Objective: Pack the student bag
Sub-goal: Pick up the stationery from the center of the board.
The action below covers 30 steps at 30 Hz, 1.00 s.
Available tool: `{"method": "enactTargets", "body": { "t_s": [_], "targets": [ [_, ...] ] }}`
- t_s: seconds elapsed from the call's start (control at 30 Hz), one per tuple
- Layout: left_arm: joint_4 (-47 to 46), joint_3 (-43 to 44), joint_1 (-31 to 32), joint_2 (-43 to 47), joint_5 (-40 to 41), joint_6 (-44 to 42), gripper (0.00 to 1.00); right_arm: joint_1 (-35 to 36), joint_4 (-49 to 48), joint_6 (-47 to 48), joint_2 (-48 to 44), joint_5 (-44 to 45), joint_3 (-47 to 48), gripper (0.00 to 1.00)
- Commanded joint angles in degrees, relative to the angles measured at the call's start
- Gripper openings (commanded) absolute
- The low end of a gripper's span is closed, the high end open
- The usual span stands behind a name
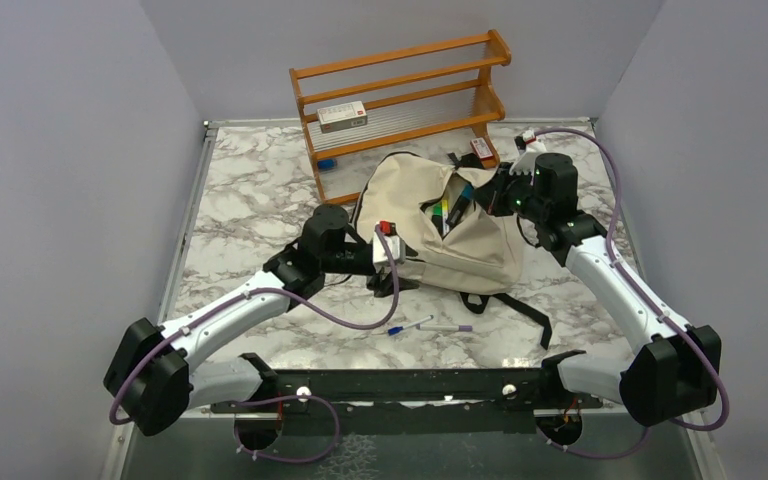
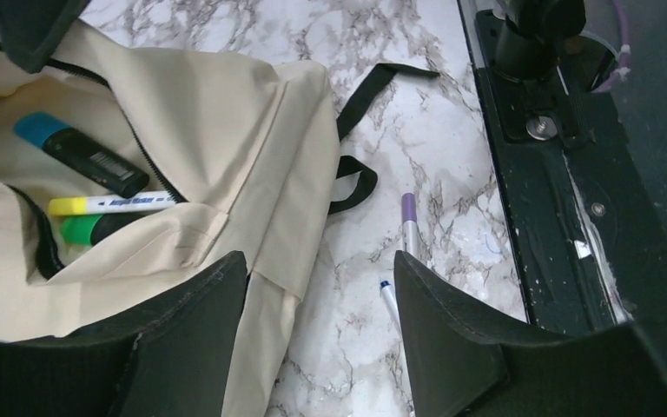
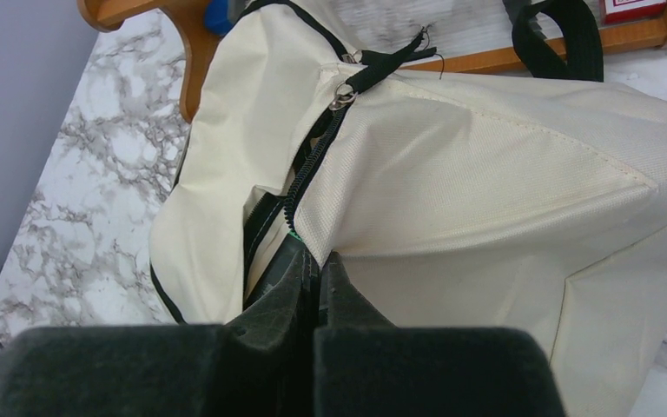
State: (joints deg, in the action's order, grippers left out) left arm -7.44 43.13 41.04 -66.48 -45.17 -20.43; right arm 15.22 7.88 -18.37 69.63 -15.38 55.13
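The top external view looks down from high over the whole counter [image 1: 250,200]. Both wrist views press close on the student bag [image 1: 480,250], which all three views share.

student bag [image 3: 486,174]: matt woven cream cloth; straps [image 2: 366,94] black webbing; zip pull [image 3: 341,97] metal
rack [image 1: 400,75]: glossy varnished wood
table [image 1: 250,190]: smooth marble-look top

A cream student bag [image 1: 460,250] lies mid-way across a marbled table [image 1: 250,190], its top zip open and coloured markers [image 1: 447,210] showing inside. Behind the bag stands a wooden rack [image 1: 400,95] with a white box [image 1: 342,116] on one shelf. In front of the bag lie two pens [image 1: 450,328]. The left gripper [image 1: 397,262] is at the bag's left edge, the right gripper [image 1: 488,190] at its right, beside the opening
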Motion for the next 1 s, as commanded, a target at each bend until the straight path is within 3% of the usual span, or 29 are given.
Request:
{"method": "enactTargets", "body": {
  "t_s": [0.0, 0.43, 0.73, 0.97],
  "targets": [
    [2.40, 0.10, 1.19, -2.43, -4.09, -5.79, 0.62, 0.07, -1.21, 0.53, -2.61, 1.74, 1.87, 0.01],
    [5.36, 3.47, 16.05, -14.00, 4.59, -10.97, 0.59, 0.07, -0.77, 1.11, -2.78, 2.17, 1.55, 0.01],
    [-1.72, 3.89, 20.91, -21.26, 19.04, -1.86, 0.56, 0.07, -0.39, 1.05, -3.77, 2.12, 1.38, 0.01],
    [-1.99, 5.05, 23.00, -26.86, 23.48, -1.11, 0.56, 0.07, -0.85, 0.86, -3.86, 1.49, 0.58, 0.01]
  ]
}}
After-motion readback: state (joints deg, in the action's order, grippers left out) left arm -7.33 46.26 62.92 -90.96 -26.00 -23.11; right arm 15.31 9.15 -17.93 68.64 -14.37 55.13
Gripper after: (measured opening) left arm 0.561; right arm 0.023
